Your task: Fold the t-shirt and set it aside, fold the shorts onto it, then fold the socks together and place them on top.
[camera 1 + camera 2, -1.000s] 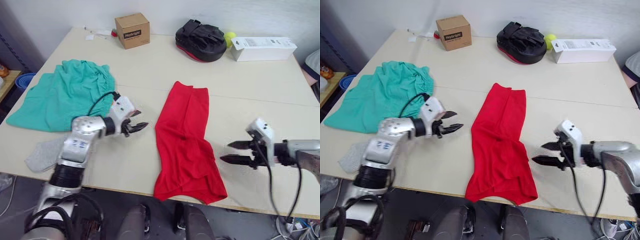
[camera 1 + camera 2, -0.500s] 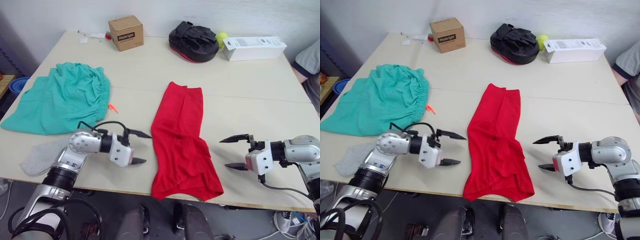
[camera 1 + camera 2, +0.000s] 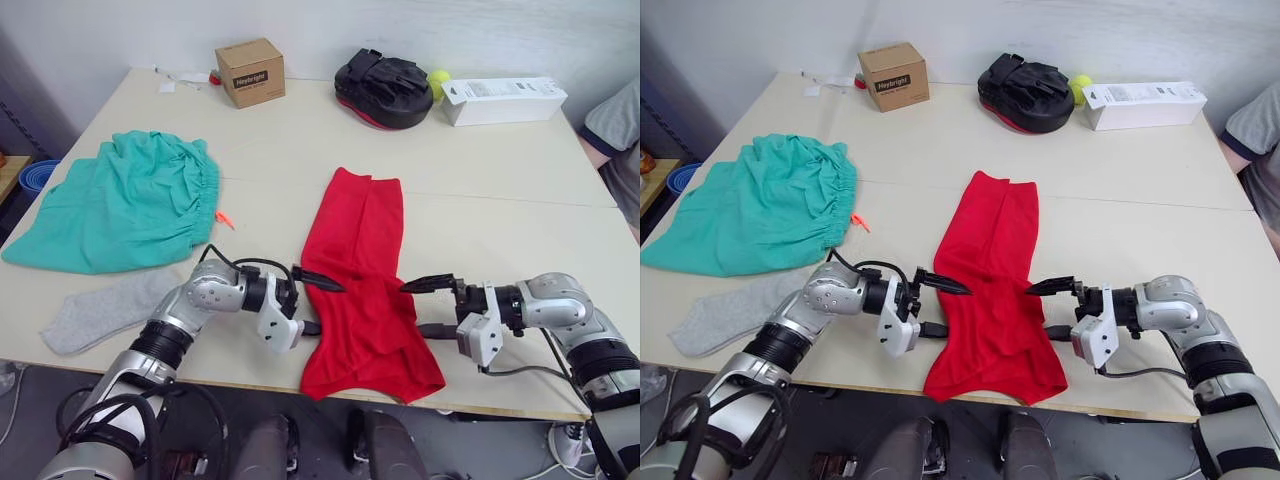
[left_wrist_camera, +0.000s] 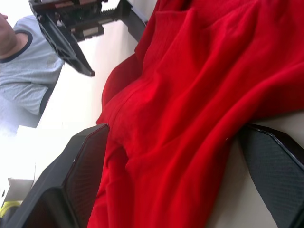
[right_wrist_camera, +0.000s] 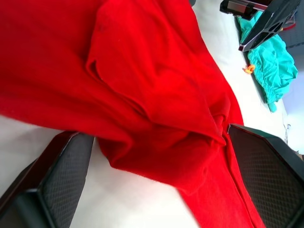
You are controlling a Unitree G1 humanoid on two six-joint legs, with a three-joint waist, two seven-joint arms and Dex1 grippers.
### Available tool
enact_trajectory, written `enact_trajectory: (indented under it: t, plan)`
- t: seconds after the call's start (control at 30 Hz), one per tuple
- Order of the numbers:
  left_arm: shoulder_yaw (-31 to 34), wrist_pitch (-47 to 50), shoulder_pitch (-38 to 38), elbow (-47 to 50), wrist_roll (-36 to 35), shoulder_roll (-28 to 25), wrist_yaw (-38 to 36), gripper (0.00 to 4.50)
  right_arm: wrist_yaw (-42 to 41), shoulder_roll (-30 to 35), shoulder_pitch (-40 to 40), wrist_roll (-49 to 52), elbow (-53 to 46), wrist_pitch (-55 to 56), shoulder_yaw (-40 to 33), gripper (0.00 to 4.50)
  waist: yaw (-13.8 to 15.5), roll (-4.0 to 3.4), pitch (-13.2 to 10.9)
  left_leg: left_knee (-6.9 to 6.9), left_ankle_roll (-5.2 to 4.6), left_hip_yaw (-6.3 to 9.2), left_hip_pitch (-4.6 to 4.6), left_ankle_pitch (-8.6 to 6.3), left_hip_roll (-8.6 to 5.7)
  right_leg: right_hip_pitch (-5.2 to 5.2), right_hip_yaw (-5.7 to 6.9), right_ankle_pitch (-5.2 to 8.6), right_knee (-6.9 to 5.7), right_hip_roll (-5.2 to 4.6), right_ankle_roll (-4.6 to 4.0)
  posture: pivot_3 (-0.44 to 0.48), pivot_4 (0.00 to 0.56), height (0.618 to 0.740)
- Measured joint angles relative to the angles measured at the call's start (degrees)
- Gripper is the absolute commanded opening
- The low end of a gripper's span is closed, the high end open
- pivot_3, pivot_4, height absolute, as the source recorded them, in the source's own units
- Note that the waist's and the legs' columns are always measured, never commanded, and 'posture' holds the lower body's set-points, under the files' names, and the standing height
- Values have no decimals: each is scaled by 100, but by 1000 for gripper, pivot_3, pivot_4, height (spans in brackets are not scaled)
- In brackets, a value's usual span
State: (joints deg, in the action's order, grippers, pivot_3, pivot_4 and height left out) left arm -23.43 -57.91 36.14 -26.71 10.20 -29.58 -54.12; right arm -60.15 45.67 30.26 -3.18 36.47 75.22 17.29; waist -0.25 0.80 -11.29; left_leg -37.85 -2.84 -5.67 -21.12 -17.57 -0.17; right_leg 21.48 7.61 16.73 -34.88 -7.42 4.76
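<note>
Astride the t-shirt (image 3: 365, 280), both hands gape wide.

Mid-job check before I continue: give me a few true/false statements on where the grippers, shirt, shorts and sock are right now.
1. Both grippers are open, one on each side of the t-shirt. True: the left gripper and the right gripper face each other across it.
2. The shorts lie folded on the t-shirt. False: they lie apart, on the robot's left.
3. The sock sits on top of the shorts. False: it lies on the table, nearer the front edge.
4. The t-shirt lies as a long narrow strip. True.
</note>
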Motion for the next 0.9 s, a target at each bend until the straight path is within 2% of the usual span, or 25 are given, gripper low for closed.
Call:
enact_trajectory:
  t: [0.3,0.4,0.43,0.53,0.77,0.9]
  plan:
    - [-419,98,-315,461,-547,-133,-274,4471,125,252,-294,261,-569,-212,426,4500,31,-3,0,0,-4,10,-6,-3,0,-2,6,5,7,-1,-6,0,150,740]
    - [-414,202,-315,516,-530,-134,-253,4500,169,341,-403,259,-695,-237,490,3956,47,-4,0,0,-7,12,-7,-5,0,-4,8,5,11,-1,-6,0,150,740]
    - [-415,251,-318,540,-522,-135,-246,4500,186,350,-445,255,-724,-271,492,3542,51,-5,1,0,-7,12,-8,-5,0,-4,9,5,13,-1,-5,0,150,740]
    - [-430,381,-332,560,-522,-157,-251,3833,223,350,-585,179,-802,-306,516,2471,47,-5,1,0,-8,12,-8,-4,0,-4,9,5,11,-1,-5,0,150,740]
    - [-481,777,-590,683,-760,-346,-522,1588,333,359,-803,-22,-1055,-519,610,3,16,-11,-3,0,-7,13,-7,-3,1,2,7,6,-1,-1,-8,0,150,740]
    - [-489,2191,-1006,1447,-1598,-803,-1276,256,340,479,-917,91,-1377,-762,675,0,-9,-33,-16,1,-2,13,-8,-6,5,9,7,12,-9,2,-15,0,150,740]
